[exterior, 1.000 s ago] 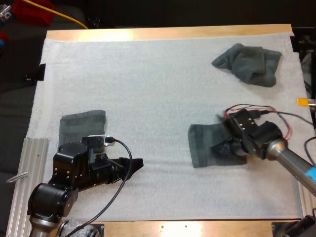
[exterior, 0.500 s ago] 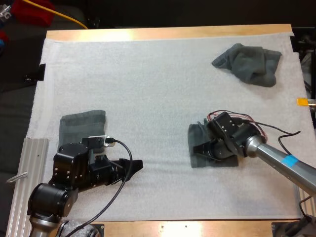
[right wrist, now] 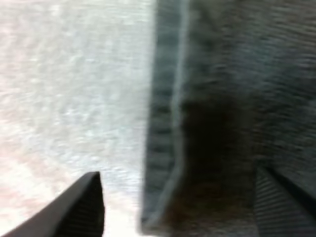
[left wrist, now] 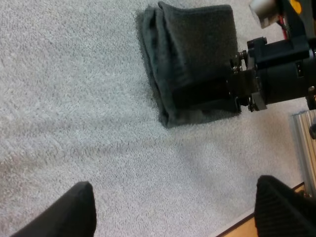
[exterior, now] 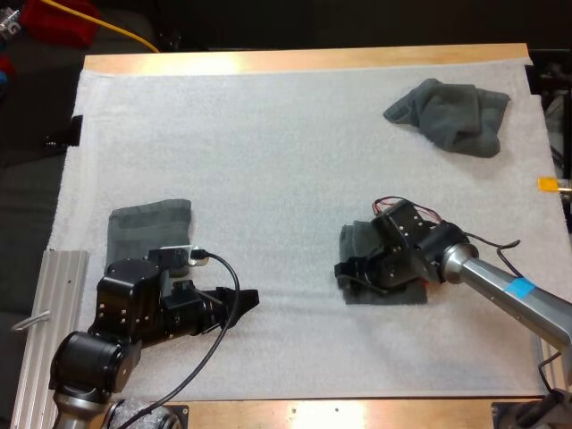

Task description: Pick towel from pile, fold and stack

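Toward the mat's (exterior: 268, 161) near right our right hand (exterior: 351, 271) hangs open astride a folded towel's (exterior: 357, 243) edge, folded yet unstacked, we judge; at the mat's near left our open left hand (exterior: 243, 302) sits by the stacked towel (exterior: 147, 231); at its far right one crumpled towel (exterior: 451, 114) lies unpicked.

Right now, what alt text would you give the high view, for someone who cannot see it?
The right gripper, open, is at the left edge of a folded grey-green towel on a white mat. A crumpled towel lies at the far right; the left gripper, open, hovers near a second folded towel.
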